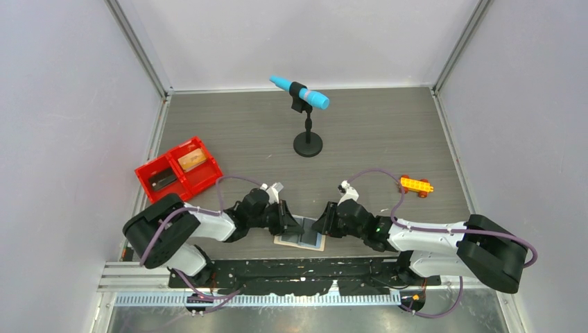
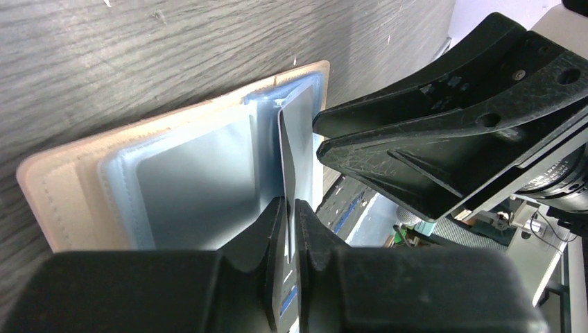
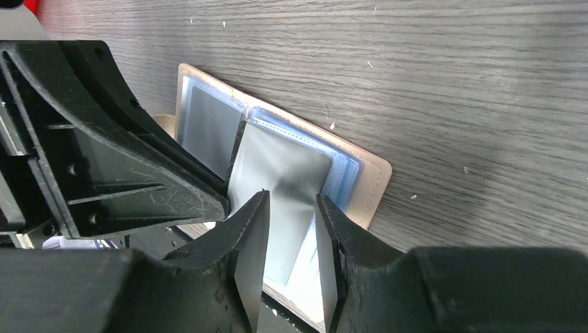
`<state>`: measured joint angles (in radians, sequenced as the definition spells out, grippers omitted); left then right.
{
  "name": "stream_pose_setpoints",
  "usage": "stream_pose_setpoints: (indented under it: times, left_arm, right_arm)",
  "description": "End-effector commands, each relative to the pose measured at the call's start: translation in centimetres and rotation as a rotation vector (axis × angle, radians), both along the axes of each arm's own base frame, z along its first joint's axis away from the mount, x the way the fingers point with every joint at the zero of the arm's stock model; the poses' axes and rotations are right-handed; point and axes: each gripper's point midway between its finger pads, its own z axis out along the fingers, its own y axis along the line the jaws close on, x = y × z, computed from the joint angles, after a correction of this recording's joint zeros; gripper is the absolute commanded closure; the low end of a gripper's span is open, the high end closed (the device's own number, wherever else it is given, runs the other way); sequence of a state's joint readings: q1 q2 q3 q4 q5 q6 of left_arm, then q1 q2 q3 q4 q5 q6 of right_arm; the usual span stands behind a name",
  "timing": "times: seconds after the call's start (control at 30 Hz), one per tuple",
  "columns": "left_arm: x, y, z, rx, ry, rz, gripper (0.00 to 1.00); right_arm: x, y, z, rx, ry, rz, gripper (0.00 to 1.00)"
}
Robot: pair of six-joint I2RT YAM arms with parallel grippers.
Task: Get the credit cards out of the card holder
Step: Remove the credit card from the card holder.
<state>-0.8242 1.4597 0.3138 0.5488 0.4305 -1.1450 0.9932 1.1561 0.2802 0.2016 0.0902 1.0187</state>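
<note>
The tan card holder (image 1: pixel 299 239) lies open near the table's front edge, its blue-grey plastic sleeves up (image 2: pixel 194 173). My left gripper (image 1: pixel 294 226) (image 2: pixel 291 202) is shut on a thin grey credit card (image 2: pixel 297 139) that stands on edge above the holder's fold. From the other side, my right gripper (image 1: pixel 321 225) (image 3: pixel 291 198) stands partly shut with its fingertips low over the sleeves (image 3: pixel 277 166) of the holder (image 3: pixel 371 182); nothing is pinched between them. A tan-orange card (image 1: pixel 193 159) and a dark card (image 1: pixel 163 180) lie in the red tray.
The red two-compartment tray (image 1: pixel 142 173) sits at the left. A blue microphone (image 1: pixel 299 92) on a black stand (image 1: pixel 308 146) is at the middle back. An orange toy brick car (image 1: pixel 416 184) lies at the right. Both grippers nearly touch over the holder.
</note>
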Motion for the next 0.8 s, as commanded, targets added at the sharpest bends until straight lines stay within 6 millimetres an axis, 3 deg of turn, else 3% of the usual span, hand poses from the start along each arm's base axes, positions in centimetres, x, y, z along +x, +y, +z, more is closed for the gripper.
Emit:
stream_pose_setpoints:
  times: [0.0,0.1,0.27,0.5,0.77]
  left_arm:
    - [0.6,-1.5,2.5,-0.16,-0.041,-0.008,0.92]
    - [0.7,-1.5,2.3,-0.192,-0.026,0.0,1.0]
    - [1.2,-1.0,2.1,-0.235,-0.011,0.03,1.0]
    - [1.5,-0.5,2.0,-0.268,-0.014,0.056,0.85]
    - [1.7,-0.1,2.1,-0.273,-0.023,0.068,0.87]
  right_arm:
    - [0.2,-0.5,-0.3,-0.019,-0.021,-0.011,0.62]
    - [0.2,-0.5,-0.2,-0.016,-0.023,-0.013,0.62]
    - [0.2,-0.6,-0.2,-0.019,-0.023,-0.016,0.62]
    - [0.3,-0.8,-0.2,-0.024,-0.025,-0.023,0.62]
    - [0.3,-0.8,-0.2,-0.03,-0.028,-0.024,0.62]
